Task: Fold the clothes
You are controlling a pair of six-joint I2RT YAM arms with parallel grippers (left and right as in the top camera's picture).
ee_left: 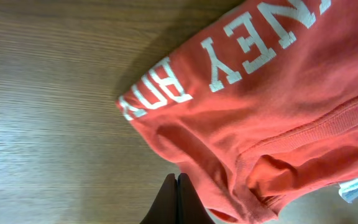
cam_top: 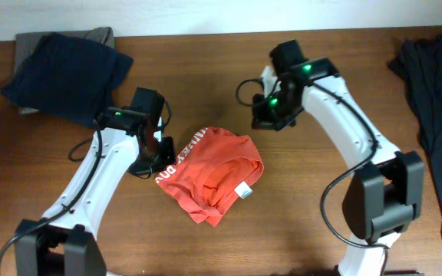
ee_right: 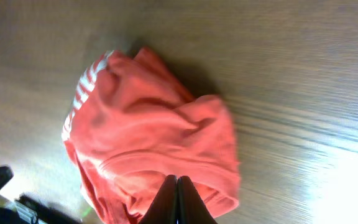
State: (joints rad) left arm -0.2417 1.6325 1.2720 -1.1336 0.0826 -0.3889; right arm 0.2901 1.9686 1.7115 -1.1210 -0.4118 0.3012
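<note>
t-shirt [cam_top: 209, 175]: red-orange, crumpled in a loose bundle on the middle of the wooden table [cam_top: 305, 222], between the two arms.
overhead view alone: a dark navy garment [cam_top: 67, 77] lies on a grey one [cam_top: 102, 34] at the far left corner. another dark garment [cam_top: 436, 115] hangs along the right edge.
left wrist view alone: the bold white lettering [ee_left: 229, 59] is sharp here, as are a ribbed seam and a pale label [ee_left: 356, 188].
right wrist view alone: the shirt's plain, rumpled far side.
left gripper [ee_left: 177, 182]: jaws pressed together, empty, tips above the shirt's edge, not touching the fabric.
right gripper [ee_right: 177, 182]: jaws closed, empty. overhead shows it apart from the shirt.
</note>
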